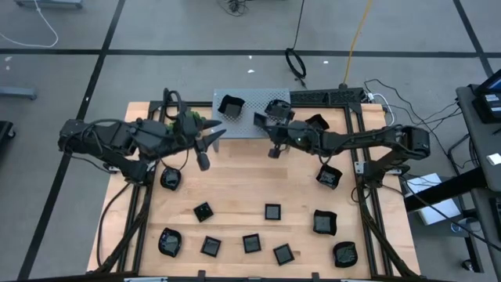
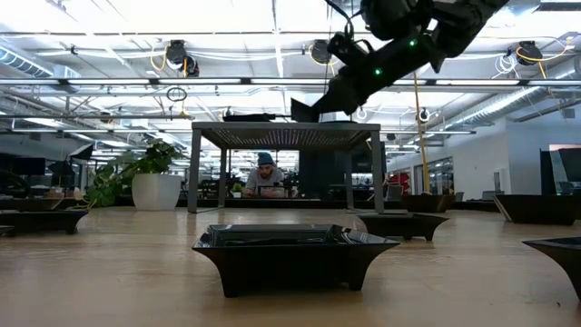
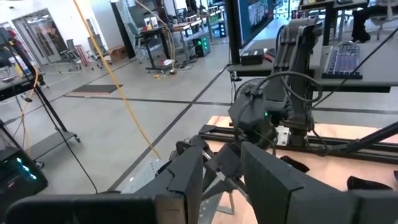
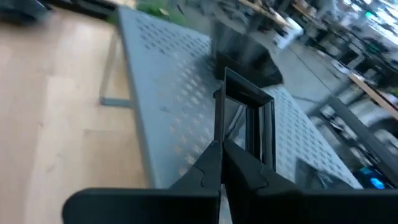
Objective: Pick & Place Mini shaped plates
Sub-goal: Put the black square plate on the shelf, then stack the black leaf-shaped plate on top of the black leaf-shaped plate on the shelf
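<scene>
My right gripper [image 1: 272, 119] is shut on a small glossy black square plate [image 4: 249, 121] over the right part of the grey perforated stand [image 1: 250, 121]. In the low view this plate [image 2: 304, 111] shows just above the stand top [image 2: 286, 134]. Another black plate [image 1: 230, 104] rests on the stand's left part. Several more black plates lie on the wooden table, among them a plate [image 1: 203, 211] and a plate [image 1: 272, 211]. My left gripper [image 1: 210, 147] is open and empty, left of the stand's near edge. My right gripper pinches the square plate by one rim edge [image 4: 219, 134] between its two fingers. The fingers slant down from the table's right side. The plate is tilted up on edge beyond the fingertips, over the stand top; whether it touches the stand, I cannot tell.
A green leafy plant in a white pot stands by the stand's left end, close to my left gripper. Black plates also lie at the right [image 1: 329, 176] and along the near edge [image 1: 283, 253]. A person [image 2: 265, 174] sits in the room behind the table.
</scene>
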{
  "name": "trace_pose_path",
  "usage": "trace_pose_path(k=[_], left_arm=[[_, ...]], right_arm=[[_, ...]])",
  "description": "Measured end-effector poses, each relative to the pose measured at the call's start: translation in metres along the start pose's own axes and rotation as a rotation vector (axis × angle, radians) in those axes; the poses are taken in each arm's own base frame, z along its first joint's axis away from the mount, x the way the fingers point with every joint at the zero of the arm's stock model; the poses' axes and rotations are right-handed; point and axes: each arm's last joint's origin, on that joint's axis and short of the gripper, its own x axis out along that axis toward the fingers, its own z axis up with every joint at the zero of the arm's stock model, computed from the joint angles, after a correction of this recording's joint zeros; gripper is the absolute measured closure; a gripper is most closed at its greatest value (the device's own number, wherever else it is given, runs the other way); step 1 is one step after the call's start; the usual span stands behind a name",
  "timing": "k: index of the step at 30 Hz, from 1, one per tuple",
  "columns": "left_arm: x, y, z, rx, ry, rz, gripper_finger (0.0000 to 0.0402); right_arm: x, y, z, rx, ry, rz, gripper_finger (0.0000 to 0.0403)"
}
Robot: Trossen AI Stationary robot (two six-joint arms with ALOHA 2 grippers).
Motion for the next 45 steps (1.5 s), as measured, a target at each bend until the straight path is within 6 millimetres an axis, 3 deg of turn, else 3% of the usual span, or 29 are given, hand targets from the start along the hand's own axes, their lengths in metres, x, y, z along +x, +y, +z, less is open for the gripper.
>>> trace_pose_path(k=[26,34,39,45], left_arm=[[0.008,0.012,-0.001,-0.008,0.008,0.058,0.0286],[0.008,0.012,-0.001,-0.008,0.008,0.057,0.0286],[0.008,0.012,-0.002,-0.001,0.023,0.056,0.0286],[0.005,0.010,-0.020,-0.022,0.172,0.037,0.0286]], right_arm=[[0.011,0.004,-0.005,0.044,-0.028,0.014,0.0391],[0.011,0.003,-0.002,0.123,-0.050,0.008,0.0343],[0.006,0.005,0.009,0.151,-0.132,0.000,0.0307],[-0.022,0.004,0.037,0.177,-0.266,0.009,0.0286]])
